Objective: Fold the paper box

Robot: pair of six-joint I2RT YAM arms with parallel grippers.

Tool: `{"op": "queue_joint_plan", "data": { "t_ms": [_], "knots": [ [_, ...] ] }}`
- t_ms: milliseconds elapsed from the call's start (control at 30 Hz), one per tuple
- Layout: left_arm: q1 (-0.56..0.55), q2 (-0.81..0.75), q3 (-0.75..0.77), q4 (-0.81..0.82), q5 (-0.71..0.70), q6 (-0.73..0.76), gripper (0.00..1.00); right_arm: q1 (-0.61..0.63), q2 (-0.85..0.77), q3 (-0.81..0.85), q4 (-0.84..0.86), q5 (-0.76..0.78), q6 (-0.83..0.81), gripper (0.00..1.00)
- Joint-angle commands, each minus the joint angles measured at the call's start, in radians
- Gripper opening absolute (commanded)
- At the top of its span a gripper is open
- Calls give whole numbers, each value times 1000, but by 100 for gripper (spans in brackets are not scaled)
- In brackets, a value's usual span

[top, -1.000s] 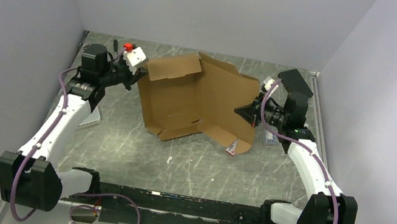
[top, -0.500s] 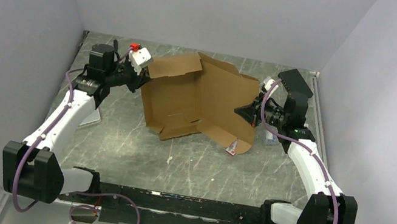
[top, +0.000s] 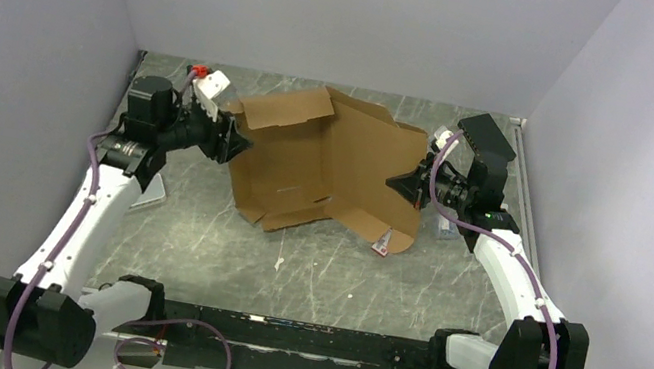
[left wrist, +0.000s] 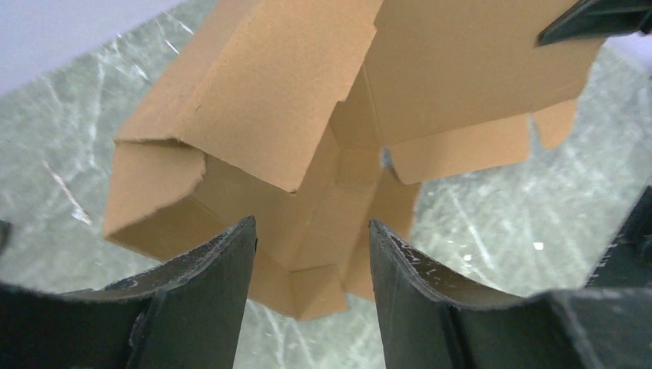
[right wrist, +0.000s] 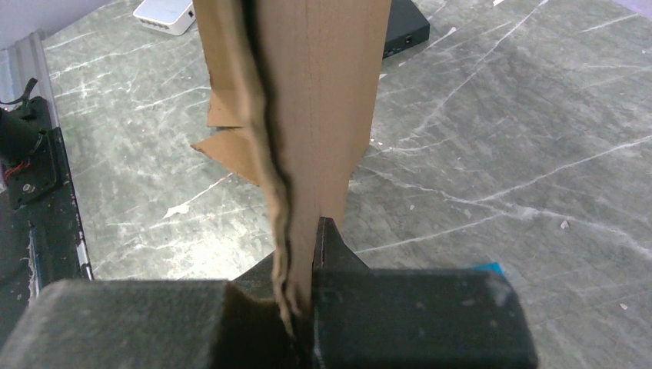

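Top external view, starting on the left: my left tool [top: 234,140] hangs just beside the left end of the paper box [top: 327,159]. Its fingers are apart and nothing sits between them. From the left wrist I see both dark fingers [left wrist: 207,284] spread. The brown cardboard [left wrist: 307,100] lies just beyond their tips, with one flap folded over at the near corner.

The paper box rests toward the back middle of the grey marbled surface [top: 327,276], between my two arms. It is only partly formed: its left wall stands up, a back flap leans over the inside, and its front tabs lie flat. A small red-and-white item [top: 382,243] lies at its front right corner.

On the right, my right tool [top: 401,183] is clamped together on the box's right edge. From the right wrist the cardboard [right wrist: 307,92] stands edge-on, rising straight out of the pinched jaws [right wrist: 304,254]. Beyond it on the surface lie a flat black box [right wrist: 404,31] and a white device [right wrist: 163,14].
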Motion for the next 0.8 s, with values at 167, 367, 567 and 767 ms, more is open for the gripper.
{"op": "queue_joint_plan", "data": {
  "t_ms": [167, 367, 567, 767],
  "knots": [
    [65, -142, 24, -113, -39, -449, 77, 4, 5, 12, -13, -18, -7, 0],
    [186, -185, -124, 110, -19, -819, 94, 5, 7, 11, -11, -21, -5, 0],
    [226, -124, -199, 372, 8, -1008, 95, 4, 4, 11, -10, -23, -4, 0],
    [267, -48, -223, 467, -27, -1094, 92, 6, 4, 11, -11, -28, -4, 0]
  ]
}}
